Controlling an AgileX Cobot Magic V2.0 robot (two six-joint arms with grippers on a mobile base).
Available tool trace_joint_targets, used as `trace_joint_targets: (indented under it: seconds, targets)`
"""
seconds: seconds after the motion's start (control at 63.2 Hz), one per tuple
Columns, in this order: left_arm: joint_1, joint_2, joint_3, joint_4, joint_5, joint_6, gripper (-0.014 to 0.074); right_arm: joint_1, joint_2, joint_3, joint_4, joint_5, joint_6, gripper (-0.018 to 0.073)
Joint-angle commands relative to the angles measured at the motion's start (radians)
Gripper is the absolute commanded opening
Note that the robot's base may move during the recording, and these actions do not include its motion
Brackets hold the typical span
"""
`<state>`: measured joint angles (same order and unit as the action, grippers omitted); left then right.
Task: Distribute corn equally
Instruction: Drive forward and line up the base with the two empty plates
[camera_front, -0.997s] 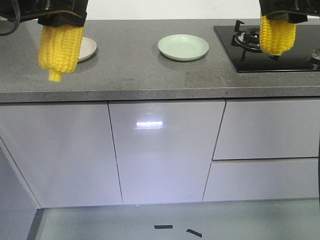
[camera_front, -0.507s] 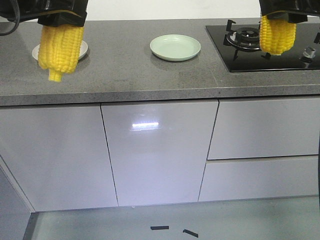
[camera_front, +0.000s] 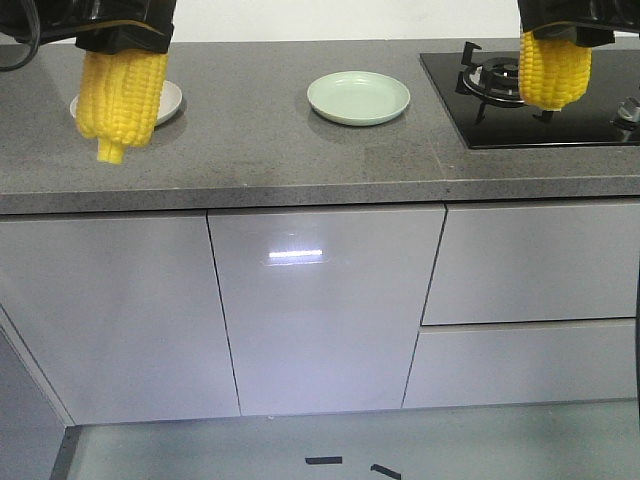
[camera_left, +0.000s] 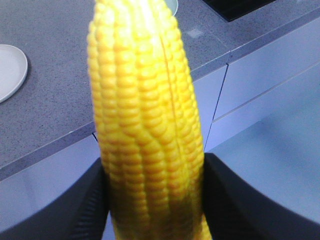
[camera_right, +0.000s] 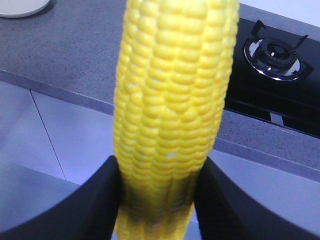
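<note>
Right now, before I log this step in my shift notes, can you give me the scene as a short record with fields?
left gripper: shut on left cob, held raised
right gripper: shut on right cob, held raised
white plate: on counter, left; partly hidden by left cob in front view
green plate: counter middle, empty
stove: right end, behind right cob in front view
corn on plates: none visible
</note>
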<state>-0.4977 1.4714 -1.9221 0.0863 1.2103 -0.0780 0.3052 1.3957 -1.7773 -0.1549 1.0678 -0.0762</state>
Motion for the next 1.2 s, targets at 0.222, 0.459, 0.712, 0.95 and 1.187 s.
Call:
trace_joint_targets:
  seconds: [0.222, 0.459, 0.712, 0.95, 1.187]
  targets:
    - [-0.004, -0.031, -0.028, 0.001, -0.062, -0.009, -0.0008, -0.006, -0.031, -0.027, -0.014, -0.071, 0.001, -0.0006]
    - [-0.004, -0.031, -0.028, 0.001, -0.062, -0.009, -0.0008, -0.006, -0.031, -0.027, -0.014, -0.071, 0.001, -0.0006]
    - [-0.004, -0.031, -0.028, 0.001, -0.062, -0.009, -0.0008, -0.006, -0.031, -0.027, -0.014, -0.071, 0.001, -0.0006]
    - [-0.004, -0.031, -0.028, 0.001, -0.062, -0.009, -0.0008, -0.006, -0.031, -0.027, -0.014, -0.071, 0.001, -0.0006]
    - [-0.004, -0.031, -0.028, 0.001, -0.062, -0.009, -0.0008, -0.006, -0.031, -0.027, -0.014, -0.071, 0.001, -0.0006]
